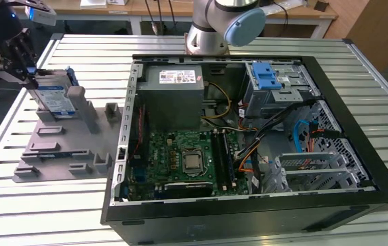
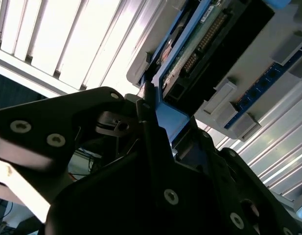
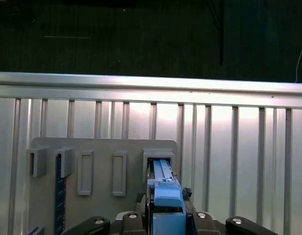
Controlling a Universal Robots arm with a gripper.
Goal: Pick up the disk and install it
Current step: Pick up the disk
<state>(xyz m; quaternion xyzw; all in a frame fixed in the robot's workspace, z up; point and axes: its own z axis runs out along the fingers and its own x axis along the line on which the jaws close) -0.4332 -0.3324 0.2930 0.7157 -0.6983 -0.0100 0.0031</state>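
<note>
An open black computer case (image 1: 249,218) lies on the slatted metal table (image 1: 50,210). At the exterior view's left, a grey slotted holder (image 1: 57,154) sits beside the case. The disk (image 1: 52,100) stands upright in this holder, silver with a blue-and-white label and blue side rails. The gripper (image 1: 28,77) is clamped on the disk's upper edge, its fingers pressing a blue rail (image 3: 163,193).
</note>
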